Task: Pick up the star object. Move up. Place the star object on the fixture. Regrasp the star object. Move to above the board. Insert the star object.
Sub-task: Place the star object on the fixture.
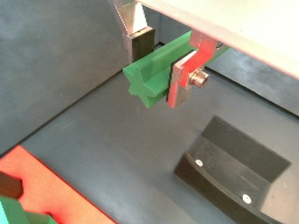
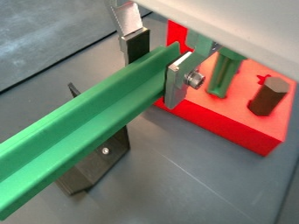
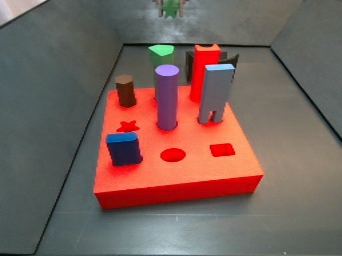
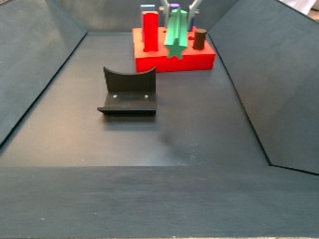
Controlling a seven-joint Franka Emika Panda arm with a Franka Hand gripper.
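fingers [image 2: 172, 77] clamping star object [image 2: 82, 136], gripper [image 2: 155, 63] aloft

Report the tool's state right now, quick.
Tool: closed on the star object, held lying sideways in the air above the floor, near the fixture.

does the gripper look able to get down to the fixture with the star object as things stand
Probably yes. The gripper is shut on the star object, held in the air, and the fixture stands alone on open floor, apart from the board; nothing shows in between.
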